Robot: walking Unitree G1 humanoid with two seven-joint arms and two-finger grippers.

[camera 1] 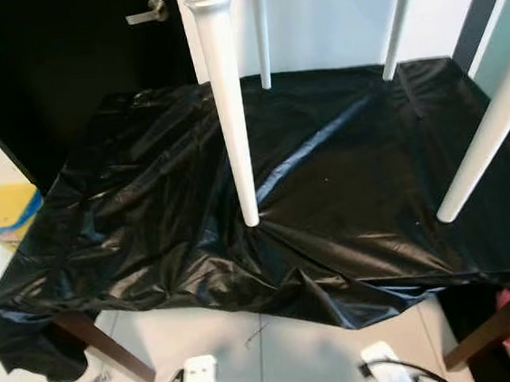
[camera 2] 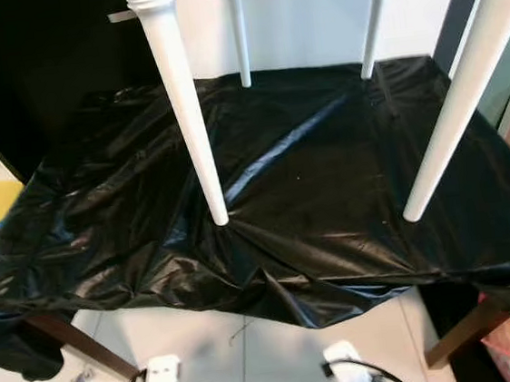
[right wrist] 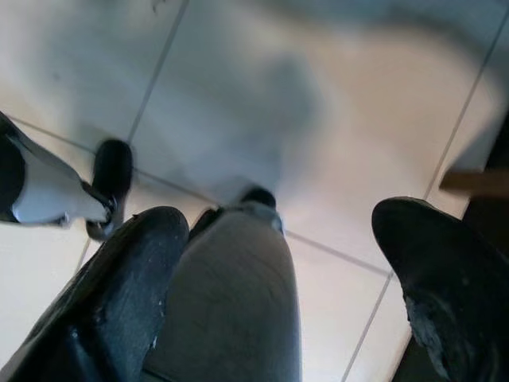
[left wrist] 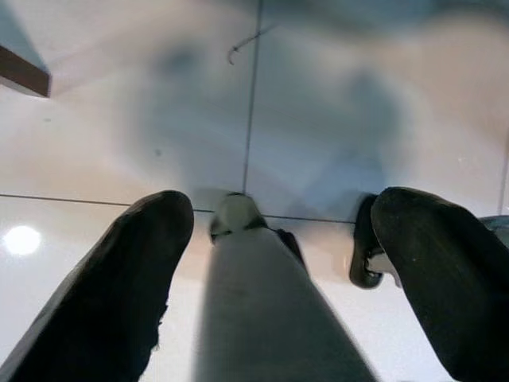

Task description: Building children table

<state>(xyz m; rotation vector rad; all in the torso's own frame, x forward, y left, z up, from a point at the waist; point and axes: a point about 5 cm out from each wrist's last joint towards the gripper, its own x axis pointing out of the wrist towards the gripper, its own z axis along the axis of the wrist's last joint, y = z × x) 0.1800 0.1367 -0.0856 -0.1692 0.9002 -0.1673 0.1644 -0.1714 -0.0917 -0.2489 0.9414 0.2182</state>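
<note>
Fingers (left wrist: 119,294) of left gripper (left wrist: 274,270) spread apart, empty, pointing down at tiled floor (left wrist: 334,111). Right gripper (right wrist: 278,278) likewise spread, hanging low, grasping nothing. Children's table (camera 1: 227,103) stands upright, 4 white legs on black plastic sheet (camera 1: 344,172) covering wooden table (camera 1: 107,345). Yellow box (camera 1: 4,214) sits at robot's left.

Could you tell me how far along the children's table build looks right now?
Done: four white legs are fitted and the white table stands upright on the black plastic sheet. In hand: nothing; the left tool and right tool hang open above the floor. I can't tell what remains.
</note>
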